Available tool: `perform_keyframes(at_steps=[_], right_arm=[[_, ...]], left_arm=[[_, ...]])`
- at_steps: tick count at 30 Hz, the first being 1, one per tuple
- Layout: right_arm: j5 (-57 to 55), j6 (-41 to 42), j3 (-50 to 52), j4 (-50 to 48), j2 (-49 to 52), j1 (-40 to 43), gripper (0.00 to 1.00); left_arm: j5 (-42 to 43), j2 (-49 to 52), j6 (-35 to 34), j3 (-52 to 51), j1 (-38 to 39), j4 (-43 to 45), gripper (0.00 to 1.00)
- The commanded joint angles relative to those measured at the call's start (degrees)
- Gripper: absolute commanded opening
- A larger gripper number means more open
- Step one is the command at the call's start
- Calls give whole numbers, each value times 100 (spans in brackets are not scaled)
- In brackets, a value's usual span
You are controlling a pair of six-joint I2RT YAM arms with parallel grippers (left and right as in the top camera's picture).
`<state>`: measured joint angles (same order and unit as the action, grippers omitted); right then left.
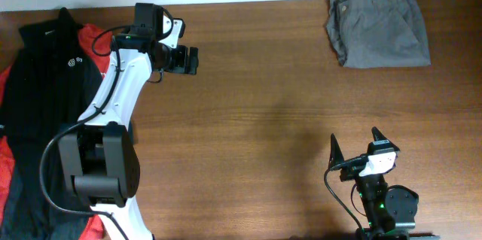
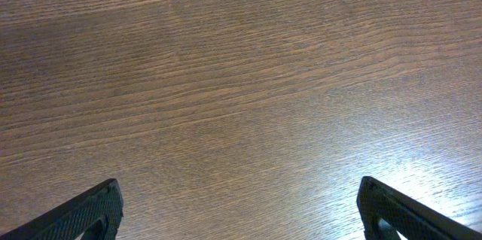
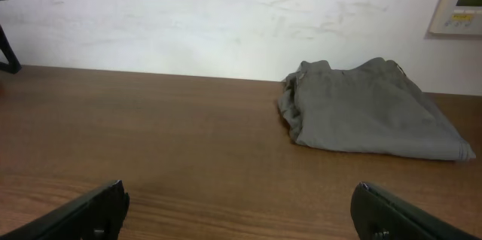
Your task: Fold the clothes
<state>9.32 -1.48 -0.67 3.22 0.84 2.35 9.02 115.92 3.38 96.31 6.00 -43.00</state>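
The grey shorts (image 1: 379,26) lie folded in a compact stack at the table's far right; they also show in the right wrist view (image 3: 369,112), near the white wall. My left gripper (image 1: 190,60) is open and empty over bare wood at the far left-centre, well apart from the shorts. In its wrist view only the two fingertips and wood show (image 2: 239,195). My right gripper (image 1: 355,144) is open and empty near the front edge on the right, pointing toward the shorts from a distance; its fingertips show in the right wrist view (image 3: 239,198).
A black jacket with a small white logo (image 1: 45,82) lies over a red garment (image 1: 9,74) at the table's left edge, beside the left arm's base. A white wall panel (image 3: 461,1) hangs behind the table at the right.
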Motion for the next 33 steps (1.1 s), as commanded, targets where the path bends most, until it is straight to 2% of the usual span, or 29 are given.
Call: perform_keyframes(at_steps=[1,9,14,18,26,27,29,33], right_arm=[[52,42,35,20,-63,-46,99],[52,42,35,20,-63,-46,99],[52,42,35,20,-63,-46,99],[52,42,35,20,-63,-46,98],[52,42,35,20,-63,-46,99],[52,42,35,20,-63,-46,99],[52,42,35,20,-63,-46,99],[52,42,35,20,-63,-46,99]], left_arm=[[-2,-127,9,37,4,9,99],[63,-898,175,-9,181,472,99],[63,-1744,595,-756,398,1777,99],[63,-2586,595,-1860,409,2675,99],[22,-5038,660,-5077,378,4474,99],[22,-5309,660,-5390,358,4601,99],[24,-6518,658,-6540,214,4811,99],[26,-7954,658,-7525,0,4817,99]])
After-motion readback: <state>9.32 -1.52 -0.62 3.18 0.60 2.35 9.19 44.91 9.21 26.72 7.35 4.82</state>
